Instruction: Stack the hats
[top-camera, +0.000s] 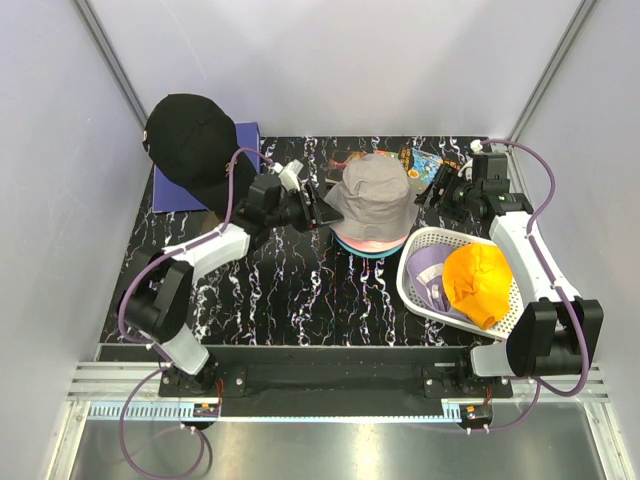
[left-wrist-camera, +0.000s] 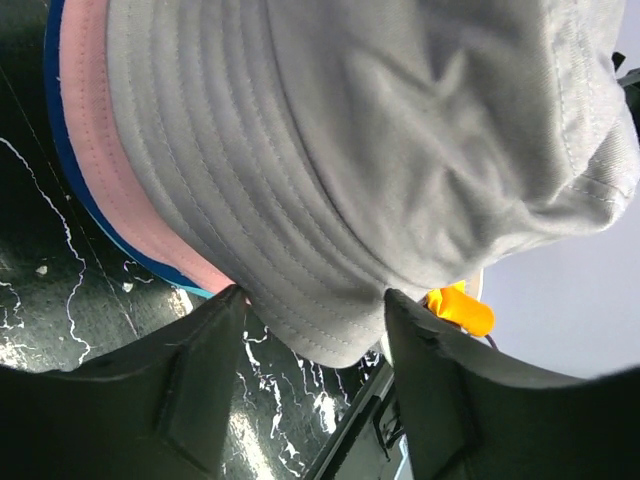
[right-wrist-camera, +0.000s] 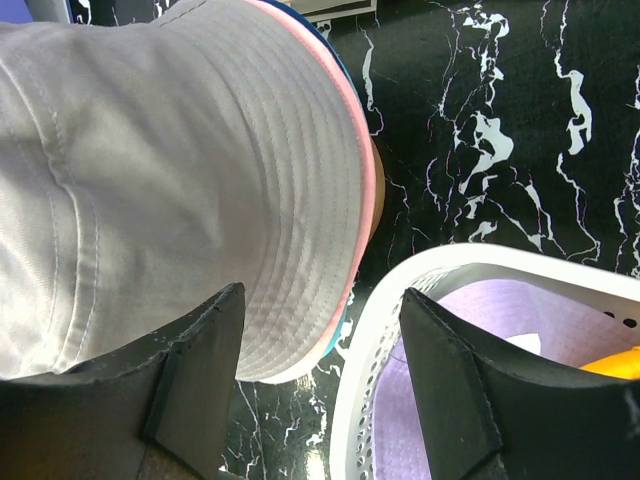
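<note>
Hats (top-camera: 362, 246) stacked, grey hat (top-camera: 375, 195) uppermost

Twin arms in white and black, strung with purple cable.
Left arm (top-camera: 205, 250) and right arm (top-camera: 520, 245) pair white shells with black joints, a purple cable looping along each; left tool (left-wrist-camera: 310, 300) and right tool (right-wrist-camera: 320, 300) carry matte black wedge-shaped fingers (left-wrist-camera: 190, 390).

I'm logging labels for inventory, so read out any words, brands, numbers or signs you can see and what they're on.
No text is legible in any view.
Colourful packet behind the grey bucket hat: printed, but too small and blurred to read.
Grey bucket hat, orange hat, white basket: no lettering visible.
</note>
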